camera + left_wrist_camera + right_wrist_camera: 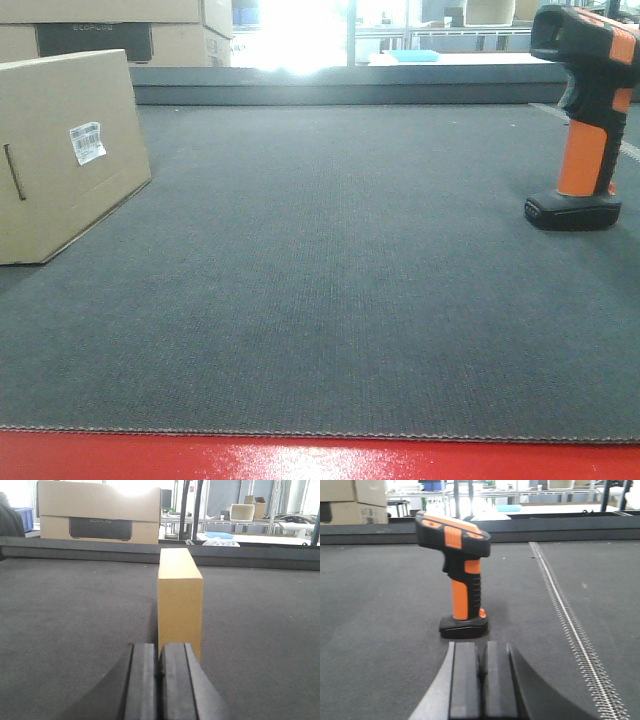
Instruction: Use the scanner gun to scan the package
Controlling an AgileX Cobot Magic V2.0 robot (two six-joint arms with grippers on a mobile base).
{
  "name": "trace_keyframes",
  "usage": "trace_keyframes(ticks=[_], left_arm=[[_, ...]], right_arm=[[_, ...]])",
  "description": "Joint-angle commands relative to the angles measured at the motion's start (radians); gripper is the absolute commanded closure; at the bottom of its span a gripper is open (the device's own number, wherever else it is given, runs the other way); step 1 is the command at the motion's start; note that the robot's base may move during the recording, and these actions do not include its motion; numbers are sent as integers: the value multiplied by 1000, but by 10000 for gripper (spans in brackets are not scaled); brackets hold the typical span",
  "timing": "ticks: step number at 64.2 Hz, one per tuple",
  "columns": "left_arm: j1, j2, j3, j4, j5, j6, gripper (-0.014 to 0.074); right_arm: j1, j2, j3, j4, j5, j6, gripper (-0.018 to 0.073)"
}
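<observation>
2 closed, empty grippers are seen over the grey mat (330,300): the left gripper (160,680) is aimed at the package (180,605) at 12 o'clock, the right gripper (482,685) at the upright scanner gun (462,575) at 12 o'clock.

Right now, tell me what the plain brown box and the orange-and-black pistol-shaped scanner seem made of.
Plain brown box: matte cardboard, apparently; flat tan faces, folded edges, white paper label. Orange-and-black pistol-shaped scanner: probably moulded plastic with a slight sheen; ribbed black grip may be rubber.
</observation>
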Motion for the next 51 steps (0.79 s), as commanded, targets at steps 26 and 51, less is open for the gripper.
trace_keyframes(ticks=[26, 51], left_arm=[[-6, -6, -2, 2, -20, -5, 708], [-6, -6, -2, 2, -20, -5, 708]], right_arm=[[-16, -3, 3, -28, -23, 1, 712], [-16, -3, 3, -28, -23, 1, 712]])
